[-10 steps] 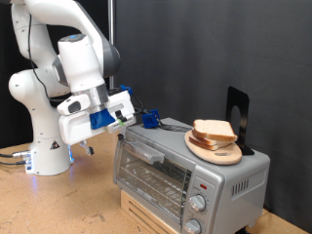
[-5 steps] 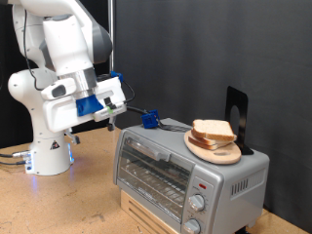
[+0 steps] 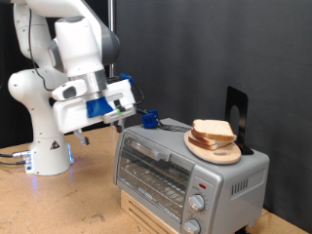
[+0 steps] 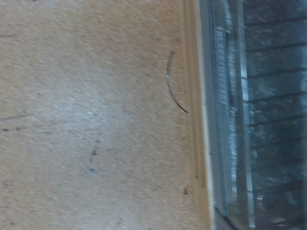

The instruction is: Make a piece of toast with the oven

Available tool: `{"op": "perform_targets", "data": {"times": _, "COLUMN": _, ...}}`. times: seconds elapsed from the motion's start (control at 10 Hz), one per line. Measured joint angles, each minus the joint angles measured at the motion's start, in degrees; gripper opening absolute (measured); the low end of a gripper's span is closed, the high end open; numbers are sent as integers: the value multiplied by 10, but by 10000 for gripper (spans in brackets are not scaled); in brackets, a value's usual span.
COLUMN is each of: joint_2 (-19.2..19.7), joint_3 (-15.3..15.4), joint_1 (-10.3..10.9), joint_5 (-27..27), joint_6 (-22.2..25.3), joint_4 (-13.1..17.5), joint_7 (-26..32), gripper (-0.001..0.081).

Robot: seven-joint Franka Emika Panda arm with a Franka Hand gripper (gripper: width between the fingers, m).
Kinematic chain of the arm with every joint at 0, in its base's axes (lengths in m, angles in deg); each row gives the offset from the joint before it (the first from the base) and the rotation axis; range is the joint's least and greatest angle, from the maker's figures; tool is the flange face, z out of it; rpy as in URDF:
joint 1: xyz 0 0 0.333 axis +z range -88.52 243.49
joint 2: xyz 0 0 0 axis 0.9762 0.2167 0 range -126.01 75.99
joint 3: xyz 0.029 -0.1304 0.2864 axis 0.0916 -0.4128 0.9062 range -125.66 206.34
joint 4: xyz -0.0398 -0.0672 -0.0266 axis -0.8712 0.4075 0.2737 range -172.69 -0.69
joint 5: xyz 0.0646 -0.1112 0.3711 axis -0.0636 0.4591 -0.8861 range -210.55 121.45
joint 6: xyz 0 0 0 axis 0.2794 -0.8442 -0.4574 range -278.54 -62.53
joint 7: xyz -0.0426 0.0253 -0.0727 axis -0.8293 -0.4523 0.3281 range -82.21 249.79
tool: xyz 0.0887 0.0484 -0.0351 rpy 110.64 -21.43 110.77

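Note:
The silver oven (image 3: pixel 180 168) stands on a wooden block at the exterior view's right, its glass door closed. Two stacked slices of toast (image 3: pixel 214 130) lie on a round wooden plate (image 3: pixel 216 151) on top of the oven. My gripper (image 3: pixel 121 107), with blue parts on the hand, hangs in the air just left of the oven's upper left corner, apart from the toast. Nothing shows between its fingers. The wrist view shows no fingers, only the tabletop (image 4: pixel 91 115) and the oven's metal edge and glass (image 4: pixel 254 115).
A small blue object (image 3: pixel 149 120) sits on the oven's top at its back left. A black stand (image 3: pixel 237 115) rises behind the plate. The robot's base (image 3: pixel 49 146) is at the exterior view's left. A dark curtain hangs behind.
The hand pulled back left and up from the oven's top left corner, then shifted slightly right again. The toast, plate and oven have not moved.

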Motion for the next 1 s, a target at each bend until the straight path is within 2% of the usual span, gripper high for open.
{"op": "perform_targets", "data": {"times": 0.2, "joint_2": 7, "joint_3": 20, "joint_1": 11, "joint_5": -2, "joint_6": -12, "joint_4": -3, "joint_7": -19, "gripper": 800}}
{"op": "perform_targets", "data": {"times": 0.4, "joint_2": 9, "joint_3": 34, "joint_1": 12, "joint_5": 5, "joint_6": -24, "joint_4": -15, "joint_7": -33, "gripper": 800}}
{"op": "perform_targets", "data": {"times": 0.7, "joint_2": 23, "joint_3": 41, "joint_1": 5, "joint_5": 40, "joint_6": -61, "joint_4": -30, "joint_7": -67, "gripper": 800}}
{"op": "perform_targets", "data": {"times": 1.0, "joint_2": 24, "joint_3": 39, "joint_1": -8, "joint_5": 57, "joint_6": -67, "joint_4": -32, "joint_7": -74, "gripper": 800}}
